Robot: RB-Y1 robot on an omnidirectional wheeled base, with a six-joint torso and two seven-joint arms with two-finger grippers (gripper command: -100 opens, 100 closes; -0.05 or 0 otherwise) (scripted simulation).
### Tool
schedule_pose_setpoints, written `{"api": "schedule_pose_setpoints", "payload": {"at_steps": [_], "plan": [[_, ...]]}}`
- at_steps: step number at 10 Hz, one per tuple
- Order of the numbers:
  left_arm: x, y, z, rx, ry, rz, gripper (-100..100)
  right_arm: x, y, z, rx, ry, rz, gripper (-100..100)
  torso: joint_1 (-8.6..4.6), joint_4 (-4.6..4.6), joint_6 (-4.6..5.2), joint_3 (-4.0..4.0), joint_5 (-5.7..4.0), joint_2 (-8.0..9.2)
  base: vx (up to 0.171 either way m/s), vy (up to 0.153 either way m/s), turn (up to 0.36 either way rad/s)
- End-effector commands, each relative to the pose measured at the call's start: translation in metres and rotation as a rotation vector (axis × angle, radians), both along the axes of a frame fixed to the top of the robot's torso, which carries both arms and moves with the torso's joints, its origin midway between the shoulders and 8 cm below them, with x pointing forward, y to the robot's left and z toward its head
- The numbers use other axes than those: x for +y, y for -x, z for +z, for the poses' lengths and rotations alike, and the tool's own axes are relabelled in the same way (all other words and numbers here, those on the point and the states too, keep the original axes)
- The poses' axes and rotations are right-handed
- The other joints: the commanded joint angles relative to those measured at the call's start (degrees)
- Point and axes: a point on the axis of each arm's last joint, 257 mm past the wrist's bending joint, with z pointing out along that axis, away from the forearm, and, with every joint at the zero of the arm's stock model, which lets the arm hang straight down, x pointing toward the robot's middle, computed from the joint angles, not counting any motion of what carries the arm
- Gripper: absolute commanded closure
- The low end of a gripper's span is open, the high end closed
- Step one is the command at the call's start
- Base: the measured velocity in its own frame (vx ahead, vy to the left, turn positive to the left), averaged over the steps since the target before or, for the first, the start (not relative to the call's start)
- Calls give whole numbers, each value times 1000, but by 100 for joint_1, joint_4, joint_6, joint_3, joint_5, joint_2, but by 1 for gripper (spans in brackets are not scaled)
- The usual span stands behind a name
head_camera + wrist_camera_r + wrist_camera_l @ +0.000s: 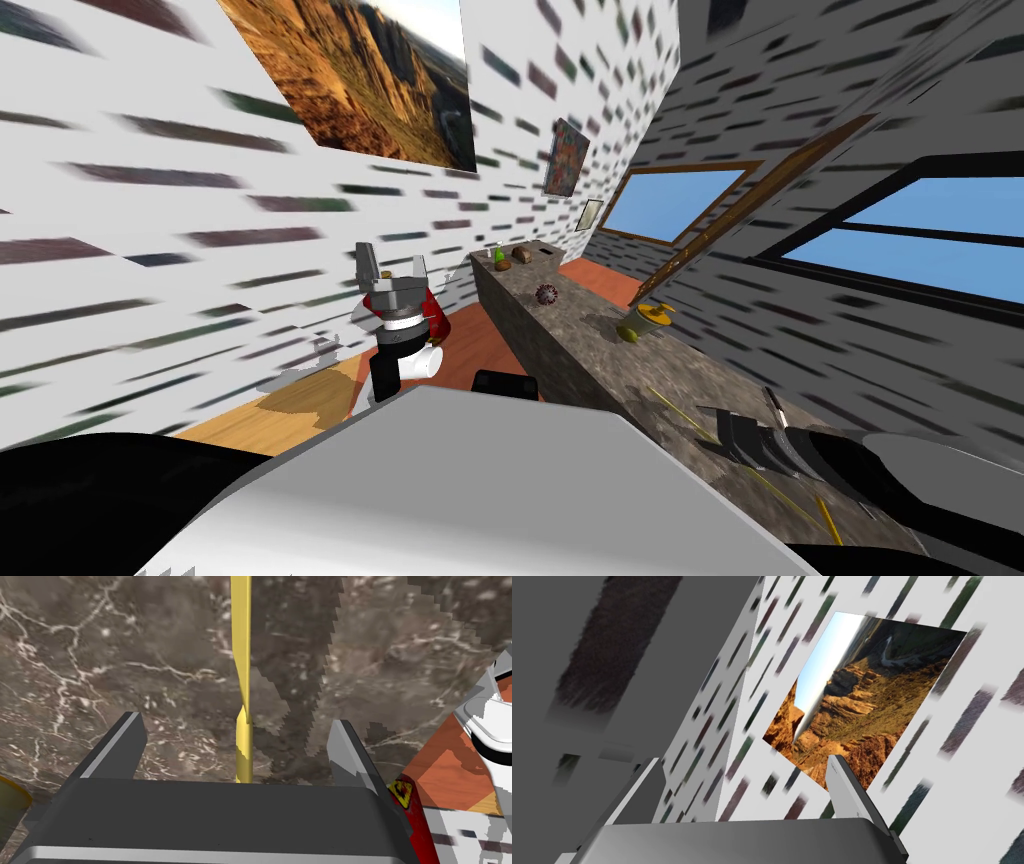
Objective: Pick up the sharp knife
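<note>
Right gripper (236, 722) hangs close above the dark veined counter (100, 651), at its near end on the robot's right. Its two grey fingers (125, 741) stand spread wide, with nothing between them under pressure. Between the fingers, and apart from both, lies the sharp knife (241, 651): a thin yellow strip flat on the counter, running from under the gripper's dark body straight out past the fingertips. Neither finger touches it. Whether the fingertips meet the counter cannot be told. A jagged shadow falls on the stone just beside the knife.

From the head camera the knife (680, 408) appears as a fine yellow line on the counter (590, 350), passing beneath the right gripper (740, 435).

Further along the counter stands a squat olive-yellow object (640, 322), well apart from the knife. Beyond it lies a dark spiky ball (545, 293). At the far end sit a brown lump (521, 255) and a small green bottle (499, 256), near each other.

Left gripper (392, 275) is raised to the robot's left of the counter, away from it, pointing upward. Its fingers (847, 786) are likewise spread apart and hold nothing.
</note>
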Motion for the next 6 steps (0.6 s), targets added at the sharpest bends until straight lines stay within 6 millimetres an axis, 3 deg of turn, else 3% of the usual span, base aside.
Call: {"api": "schedule_pose_setpoints", "payload": {"at_steps": [1, 2, 3, 4, 5, 6], "plan": [[0, 0, 0, 0, 0, 0, 0, 0, 0, 0, 0, 0, 0, -100, 0, 0, 0, 0, 0, 0, -22, -16, -5], [0, 0, 0, 0, 0, 0, 0, 2, -1, 0, -1, -4, 1, 0, 5, -1, 0, -2, 0, -5, 0, 0, 0], [0, 0, 0, 0, 0, 0, 0, 0, 12, -13, 4, 0, -26, -100, 10, -2, -1, -6, 2, -10, 3, 2, 204], [0, 0, 0, 0, 0, 0, 0, -1, 21, -21, 7, 2, -44, -100, 11, -4, -6, -9, 0, -16, 10, 1, 233], [0, 0, 0, 0, 0, 0, 0, 0, 15, -16, 6, -2, -32, -100, 11, -5, -4, -11, 1, -19, 5, -2, 35], [0, 0, 0, 0, 0, 0, 0, 0, 16, -17, 5, 0, -34, 100, 11, -4, 0, -11, 3, -18, 0, 0, 0]]}}
